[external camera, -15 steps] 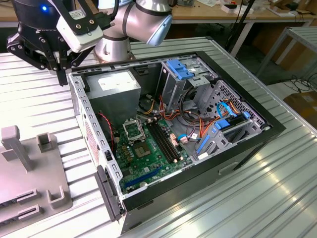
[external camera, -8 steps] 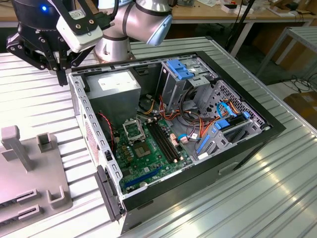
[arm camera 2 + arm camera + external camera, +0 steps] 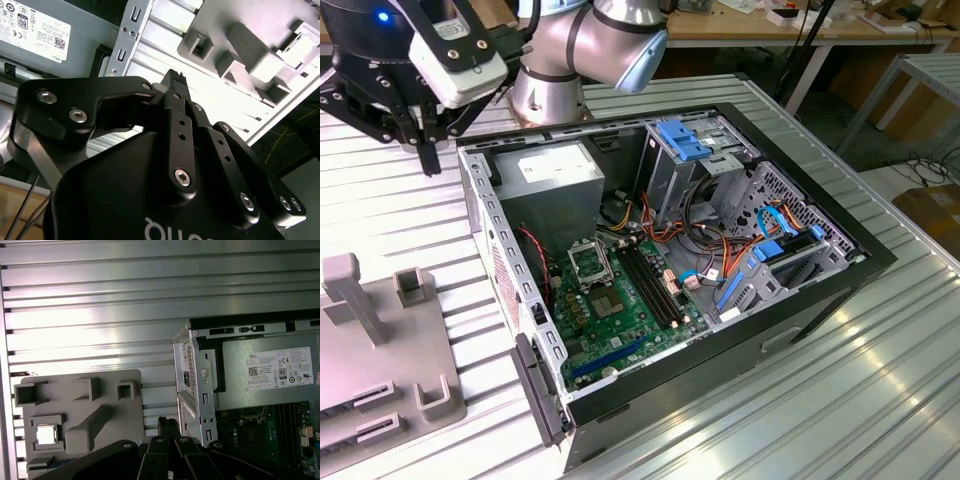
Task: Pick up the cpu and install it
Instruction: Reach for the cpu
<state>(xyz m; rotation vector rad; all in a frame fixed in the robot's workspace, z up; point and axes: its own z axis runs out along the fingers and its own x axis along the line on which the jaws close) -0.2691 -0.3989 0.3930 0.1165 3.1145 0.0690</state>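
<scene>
exterior view: claw [image 3: 425,150] hangs above the surface [image 3: 880,400] at ten o'clock of the case [image 3: 740,345], pinched narrow and empty; socket [image 3: 588,262] looks unfilled. second wrist view: the same closed pinch. first wrist view: cpu [image 3: 46,434] lies in a tray [image 3: 127,440] pocket (untouched); pick and install both remain.

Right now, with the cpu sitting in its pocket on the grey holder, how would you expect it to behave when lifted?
The cpu looks small, flat and square, so it is probably stiff and light, and unlikely to roll. It sits recessed in a pocket of the grey holder, so little edge may be free for gripping, and a grasp might slip.
</scene>
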